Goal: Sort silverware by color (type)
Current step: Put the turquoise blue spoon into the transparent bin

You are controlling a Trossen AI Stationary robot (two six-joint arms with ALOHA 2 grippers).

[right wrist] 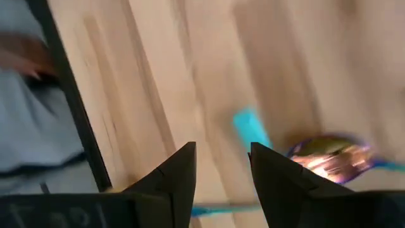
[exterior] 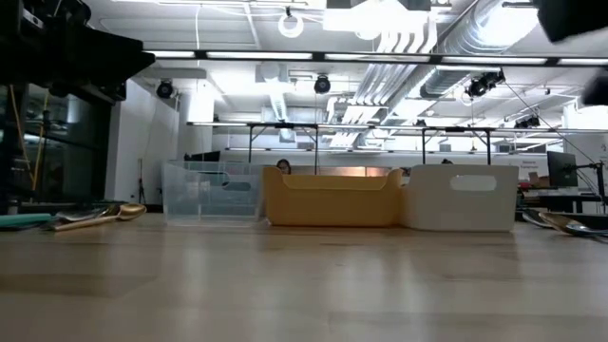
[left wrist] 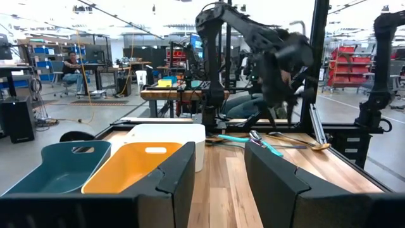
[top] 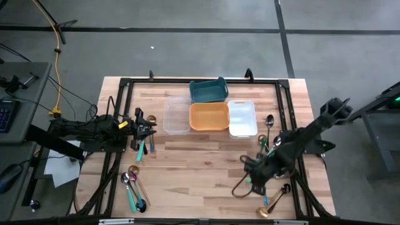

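Silverware lies in loose groups on the wooden table: spoons near the front left (top: 133,185), a few by the left arm (top: 142,145), and more at the right (top: 269,122) and front right (top: 275,199). My right gripper (top: 251,172) hangs open over the front right, pointing steeply down. In its wrist view, my right gripper (right wrist: 221,171) has a teal handle (right wrist: 250,128) and an iridescent spoon bowl (right wrist: 330,156) on the wood beyond the fingertips. My left gripper (top: 147,128) waits open and level at the left; nothing lies between the fingers of my left gripper (left wrist: 218,180).
Four trays stand at the back middle: clear (top: 176,116), orange (top: 209,117), white (top: 242,117), and teal (top: 209,90) behind them. A black frame (top: 200,80) runs around the table top. Bare wood (top: 200,169) lies between the two arms.
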